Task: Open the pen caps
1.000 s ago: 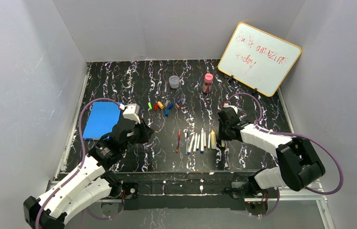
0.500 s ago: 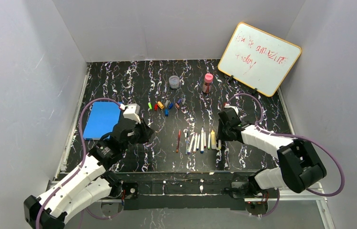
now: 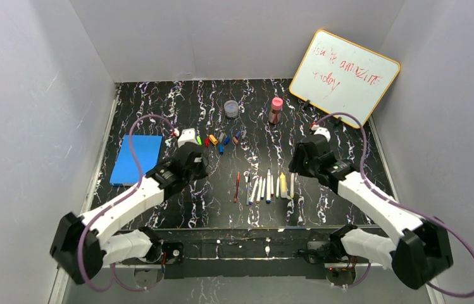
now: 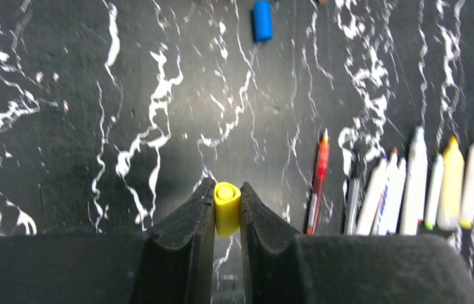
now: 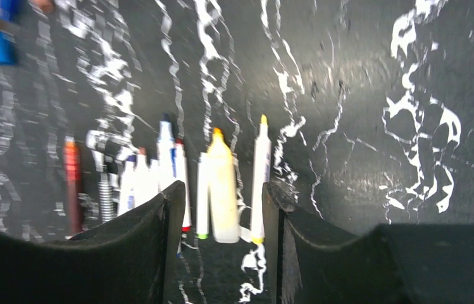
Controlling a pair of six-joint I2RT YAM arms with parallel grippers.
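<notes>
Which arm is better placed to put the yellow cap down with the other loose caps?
Left, probably. The left gripper holds the yellow cap and sits near the loose caps; the right gripper hangs open over the pens.

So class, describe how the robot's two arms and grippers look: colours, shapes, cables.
The left arm and right arm both have white shell segments joined by chunky black joints. A thin purple cable loops off each arm. The left gripper and right gripper each have two matte black fingers, wedge-shaped, tapering toward the tips.
</notes>
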